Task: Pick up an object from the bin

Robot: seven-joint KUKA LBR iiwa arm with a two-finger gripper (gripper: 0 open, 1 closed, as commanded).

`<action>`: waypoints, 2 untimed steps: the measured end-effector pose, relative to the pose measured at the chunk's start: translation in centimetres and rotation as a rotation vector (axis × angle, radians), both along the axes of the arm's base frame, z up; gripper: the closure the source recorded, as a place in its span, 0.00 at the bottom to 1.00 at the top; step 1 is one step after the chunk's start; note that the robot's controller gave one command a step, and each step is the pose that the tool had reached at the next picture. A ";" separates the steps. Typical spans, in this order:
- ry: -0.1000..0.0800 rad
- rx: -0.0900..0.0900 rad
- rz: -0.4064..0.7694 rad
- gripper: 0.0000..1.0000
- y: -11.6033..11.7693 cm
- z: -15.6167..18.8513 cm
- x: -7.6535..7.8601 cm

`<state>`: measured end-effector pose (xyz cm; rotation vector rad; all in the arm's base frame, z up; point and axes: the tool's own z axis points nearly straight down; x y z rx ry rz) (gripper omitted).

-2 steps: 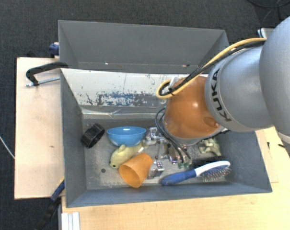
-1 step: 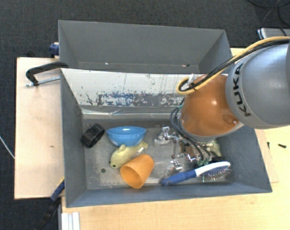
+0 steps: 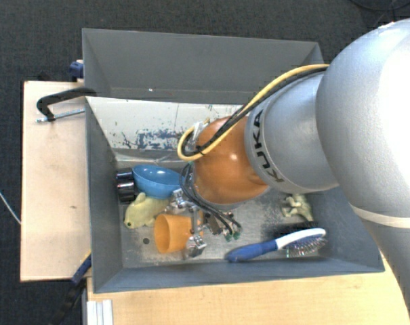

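Logging gripper (image 3: 191, 230) low at the near left of the grey bin (image 3: 103, 202), right against the right end of an orange cup (image 3: 169, 234) that seems to lie on its side. Cannot tell whether spread, pressed together or pinching anything, being tangled in metal parts under the orange wrist cover (image 3: 225, 171). Judging this as the closing-in step, with no lift yet.

Around the cup:
- pale yellow soft toy (image 3: 142, 210) touching it on the far-left side
- blue bowl (image 3: 157, 179) just beyond the toy
- black cap-like thing (image 3: 125, 185) by the left wall
- blue-handled brush (image 3: 276, 244) along the near wall to the right, apart from the cup

To do it well:
- Pinch across the cup's wall at the rim, not around the whole body.
- Keep clear of the toy to avoid dragging it along.
- Close firmly against a likely slip on smooth plastic.
- Lift straight up, minding the near wall and the brush handle.
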<state>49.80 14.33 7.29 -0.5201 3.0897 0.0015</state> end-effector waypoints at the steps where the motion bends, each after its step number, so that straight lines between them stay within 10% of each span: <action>1: -0.001 0.003 -0.006 0.00 -2.7 0.1 0.0; 2: -0.003 0.003 -0.005 1.00 -2.6 0.2 0.1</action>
